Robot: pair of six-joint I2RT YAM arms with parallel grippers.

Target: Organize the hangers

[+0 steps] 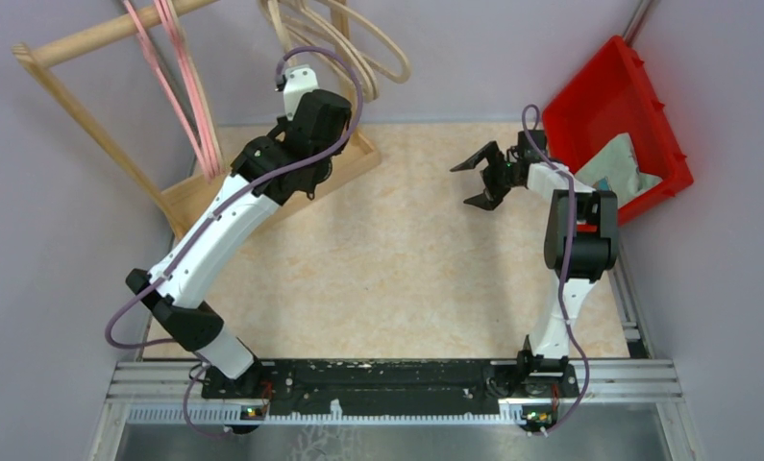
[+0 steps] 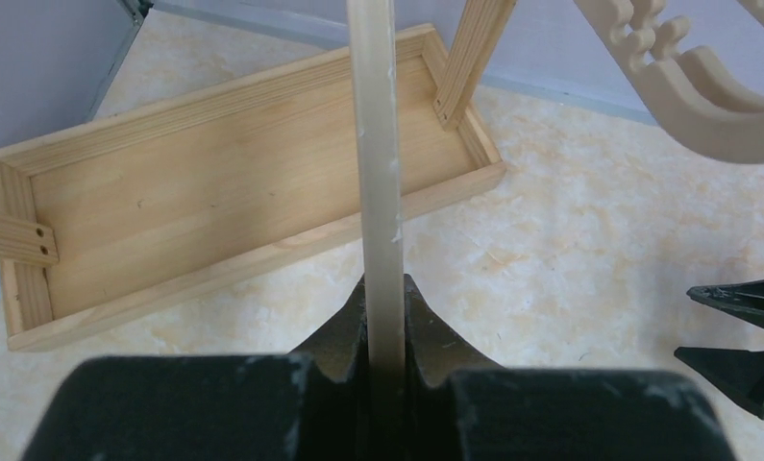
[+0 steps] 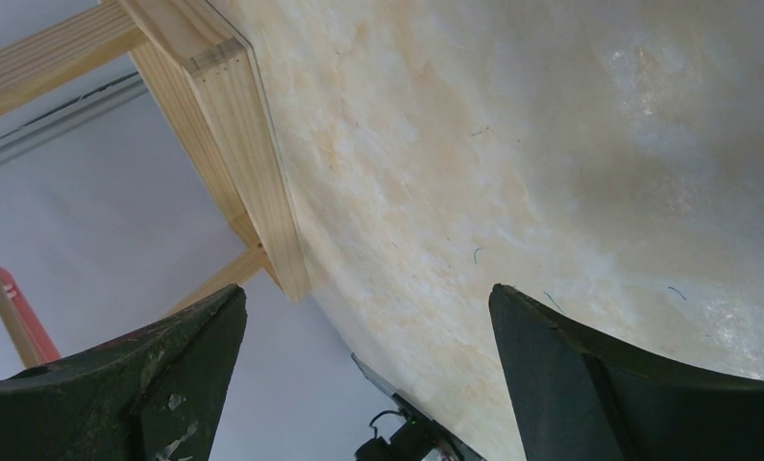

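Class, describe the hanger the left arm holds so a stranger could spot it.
Find the wooden rack at the table's far left corner. Beige hangers hang at its right side. The held hanger is the one whose bar sits in the left gripper's shut jaws; its neighbours and the pink hangers hang free.

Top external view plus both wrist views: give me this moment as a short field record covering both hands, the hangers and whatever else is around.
left hand: shut on a beige hanger, above the wooden rack base
right hand: open, empty, over the table
other beige hangers: bunched at the far edge
pink hangers: hanging from the rack's top pole
red bin: far right, pale bag inside
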